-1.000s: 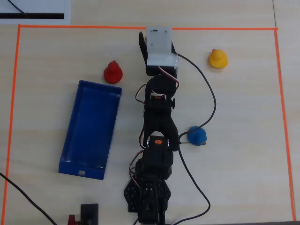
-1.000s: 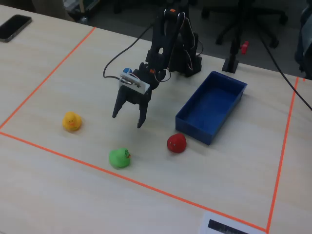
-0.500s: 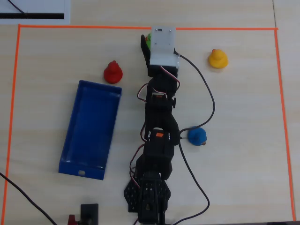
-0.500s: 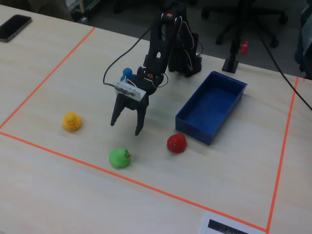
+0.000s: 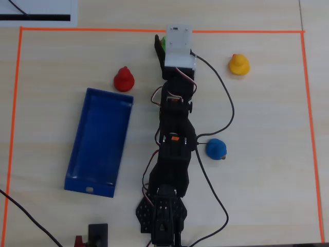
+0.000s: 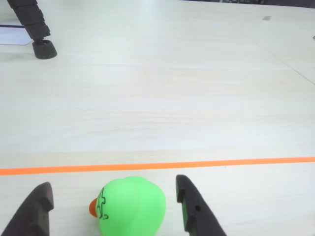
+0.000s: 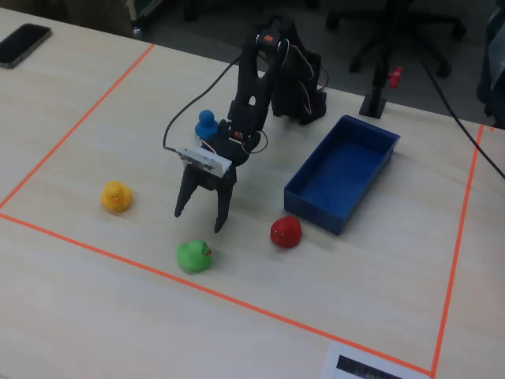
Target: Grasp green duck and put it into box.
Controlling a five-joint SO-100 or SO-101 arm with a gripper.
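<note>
The green duck (image 7: 193,256) sits on the table just inside the orange tape line (image 7: 118,257). My gripper (image 7: 200,219) is open and hangs just above it. In the wrist view the green duck (image 6: 130,206) lies between the two black fingers (image 6: 194,209), nearer the right one, touching neither, with its orange beak pointing left. In the overhead view only a sliver of the green duck (image 5: 162,41) shows beside the white wrist camera (image 5: 179,47). The blue box (image 7: 316,207) stands empty to the right of the arm in the fixed view; it also shows in the overhead view (image 5: 90,188).
A red duck (image 7: 286,231) sits between the green duck and the box. A yellow duck (image 7: 116,197) sits to the left and a blue duck (image 7: 207,122) beside the arm. A phone (image 7: 24,43) lies at the far left corner. Orange tape borders the work area.
</note>
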